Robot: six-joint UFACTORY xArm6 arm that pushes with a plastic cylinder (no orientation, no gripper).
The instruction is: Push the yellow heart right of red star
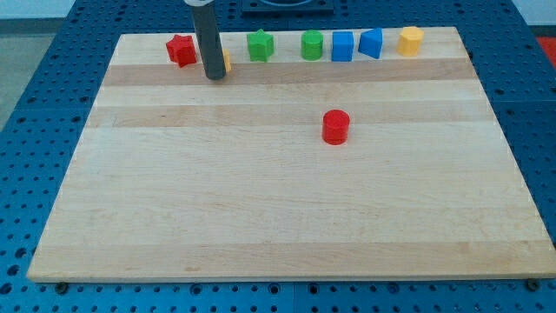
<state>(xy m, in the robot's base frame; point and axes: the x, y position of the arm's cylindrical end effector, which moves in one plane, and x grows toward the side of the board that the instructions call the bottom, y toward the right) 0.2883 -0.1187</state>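
Observation:
The red star (182, 49) lies near the board's top edge at the view's left. The yellow heart (226, 60) is just to its right, almost wholly hidden behind the rod; only a thin yellow sliver shows at the rod's right side. My tip (215, 76) rests on the board right beside the heart, just below and to the right of the red star.
Along the top edge to the right stand a green star (260, 45), a green cylinder (312, 45), a blue cube (342, 46), a blue wedge-like block (371, 43) and a yellow block (410, 40). A red cylinder (335, 126) stands mid-board. The wooden board (278, 217) lies on a blue pegboard.

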